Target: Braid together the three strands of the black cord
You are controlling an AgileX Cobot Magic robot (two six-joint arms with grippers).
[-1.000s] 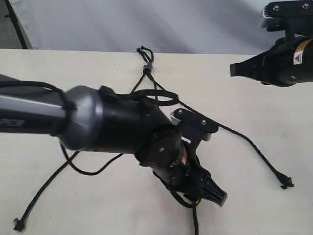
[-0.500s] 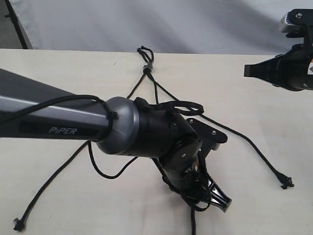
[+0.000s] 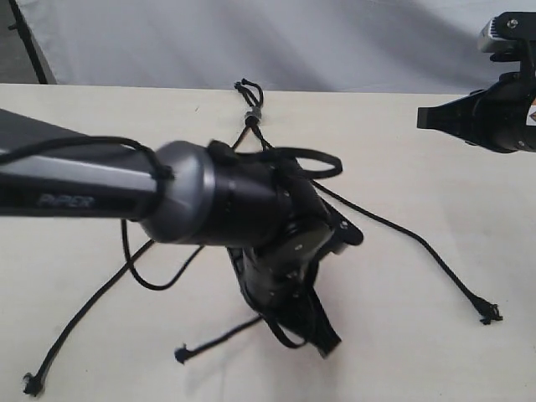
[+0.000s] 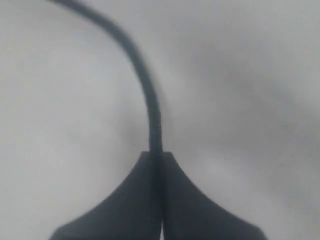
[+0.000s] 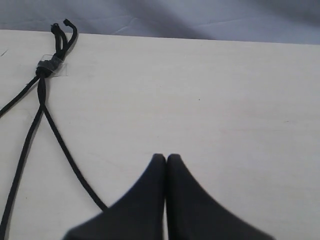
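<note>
Exterior view: the black cord (image 3: 251, 113) lies on the table (image 3: 402, 251) with its knot (image 3: 250, 121) near the far edge. The three strands (image 3: 435, 255) fan toward the near side. The left gripper (image 3: 327, 345) points down over the middle strand (image 3: 219, 337). The right gripper (image 3: 429, 117) hangs well apart.

Left wrist view: the jaws are clenched on the middle strand, which curves away from the tips.

Right wrist view: the jaws are pressed together with nothing between them.

Assessment: a crossing is in hand. Carry the held strand low over an outer strand, close to the knot. Keep light tension so the knot does not drag.
</note>
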